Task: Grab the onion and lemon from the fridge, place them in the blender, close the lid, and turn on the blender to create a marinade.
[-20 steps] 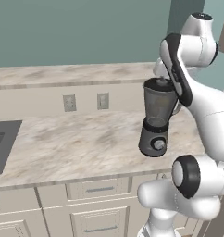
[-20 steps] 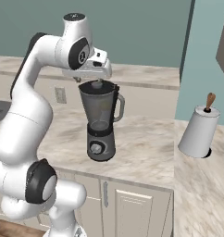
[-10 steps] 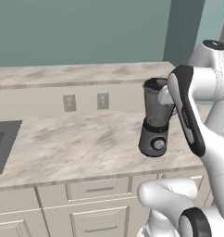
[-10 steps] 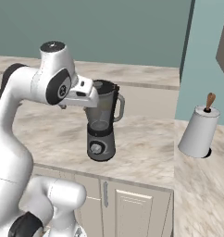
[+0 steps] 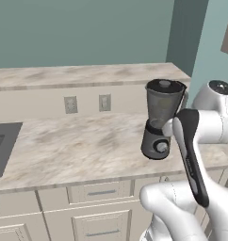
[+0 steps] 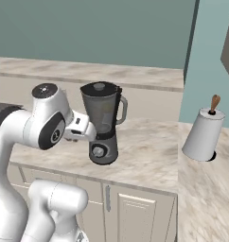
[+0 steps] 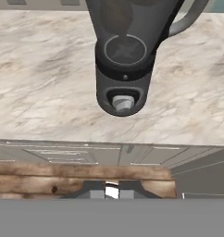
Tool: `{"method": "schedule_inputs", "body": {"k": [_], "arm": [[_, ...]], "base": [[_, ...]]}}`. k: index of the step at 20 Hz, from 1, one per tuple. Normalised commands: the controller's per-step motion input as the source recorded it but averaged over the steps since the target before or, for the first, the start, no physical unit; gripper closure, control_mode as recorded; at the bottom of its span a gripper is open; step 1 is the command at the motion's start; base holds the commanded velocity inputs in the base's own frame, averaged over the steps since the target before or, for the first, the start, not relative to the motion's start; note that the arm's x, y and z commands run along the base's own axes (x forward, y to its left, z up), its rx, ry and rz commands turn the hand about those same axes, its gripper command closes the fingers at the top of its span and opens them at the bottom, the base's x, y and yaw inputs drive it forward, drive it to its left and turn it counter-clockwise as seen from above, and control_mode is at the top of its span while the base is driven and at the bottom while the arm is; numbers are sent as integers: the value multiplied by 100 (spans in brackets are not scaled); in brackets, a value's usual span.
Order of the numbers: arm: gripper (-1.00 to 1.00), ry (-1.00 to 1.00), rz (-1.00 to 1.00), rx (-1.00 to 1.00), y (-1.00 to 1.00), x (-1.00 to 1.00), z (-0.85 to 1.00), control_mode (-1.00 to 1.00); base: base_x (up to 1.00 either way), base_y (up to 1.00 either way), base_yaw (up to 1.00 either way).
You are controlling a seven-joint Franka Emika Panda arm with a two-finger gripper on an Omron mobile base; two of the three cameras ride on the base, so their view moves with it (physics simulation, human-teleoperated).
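Note:
The blender (image 6: 103,124) stands on the marble counter (image 5: 78,146), a translucent grey jar on a dark base. The black lid (image 6: 100,88) sits on the jar's mouth, also seen from the left side as the lid (image 5: 164,86). The front knob (image 7: 123,102) faces my hand, which hovers level with the base, just off the counter's front edge. My gripper (image 7: 111,190) points downward a short distance from the knob, its fingertips close together with nothing between them. Food shapes, one of them yellowish, can be dimly made out through the jar. The fridge is out of view.
A white paper towel roll on a holder with a wooden top stands on the counter to the right. A dark sunken panel (image 5: 0,146) lies at the far left. Wall outlets (image 5: 71,104) sit on the backsplash. Cabinet drawers (image 7: 63,155) run under the counter's edge.
The hand has dropped from beside the jar's top to the level of the blender's base, in front of the knob. The lid now rests on the jar.

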Motion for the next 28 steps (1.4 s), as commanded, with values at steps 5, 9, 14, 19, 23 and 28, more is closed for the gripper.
{"method": "schedule_inputs", "body": {"k": [5, 9, 14, 19, 23, 28], "arm": [[100, 0, -7, 0, 0, 1, -19, -100], [100, -1, -4, 0, 0, 3, -42, -100], [100, -13, 0, 0, -2, 21, -36, -100], [100, -25, 0, 0, -17, 0, -7, -100], [100, -10, 0, -1, 0, 20, -13, -100], [100, -7, 0, -1, 0, 6, -21, -100]], "base": [[0, 0, 0], [0, 0, 0], [0, 0, 0], [0, 0, 0], [0, 0, 0], [0, 0, 0]]}}
